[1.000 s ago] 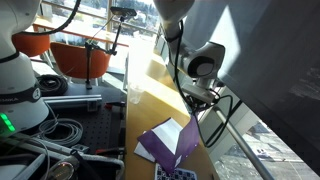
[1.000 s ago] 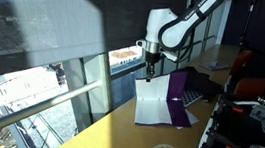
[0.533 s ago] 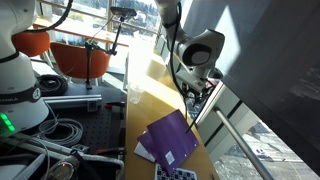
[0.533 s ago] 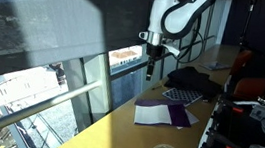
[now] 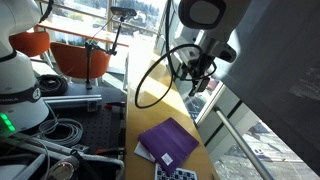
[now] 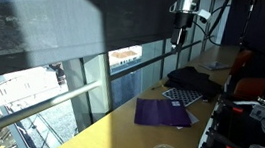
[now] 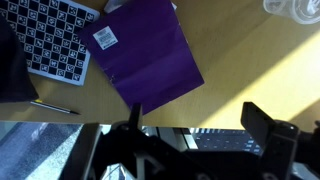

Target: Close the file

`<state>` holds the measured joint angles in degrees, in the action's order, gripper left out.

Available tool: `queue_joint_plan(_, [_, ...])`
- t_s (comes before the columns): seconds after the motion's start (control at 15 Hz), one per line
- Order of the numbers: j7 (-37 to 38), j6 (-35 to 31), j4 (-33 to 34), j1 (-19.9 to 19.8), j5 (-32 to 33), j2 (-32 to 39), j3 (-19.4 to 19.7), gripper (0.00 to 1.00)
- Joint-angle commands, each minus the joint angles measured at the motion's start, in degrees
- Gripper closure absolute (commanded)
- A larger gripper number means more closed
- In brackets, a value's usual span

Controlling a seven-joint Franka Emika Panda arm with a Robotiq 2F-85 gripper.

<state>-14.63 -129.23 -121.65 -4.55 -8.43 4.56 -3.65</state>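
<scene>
While end effector (image 6: 182,22) hangs high, file (image 6: 163,113) lies below, apparently closed

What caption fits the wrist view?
Closed purple file lies flat on the table beside a checkerboard, open gripper hovering clear above.

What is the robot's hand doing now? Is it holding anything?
Gripper: jaws open, holding nothing, up above the closed file.

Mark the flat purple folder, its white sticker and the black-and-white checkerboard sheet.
Flat purple folder (image 7: 150,58), wrist view, middle of its cover.
White sticker (image 7: 105,38), wrist view, its centre.
Black-and-white checkerboard sheet (image 7: 55,42), wrist view, middle of the pattern.
</scene>
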Motion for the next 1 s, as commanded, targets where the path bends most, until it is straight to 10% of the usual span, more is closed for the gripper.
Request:
queue_joint_plan(0.0, [2.72,7.33,-4.03,-0.28,-2.29,-6.50,3.52,0.00])
queue_joint_plan(0.93, [2.77,10.08,-4.76,0.34,-0.73,-7.39,6.54,0.00])
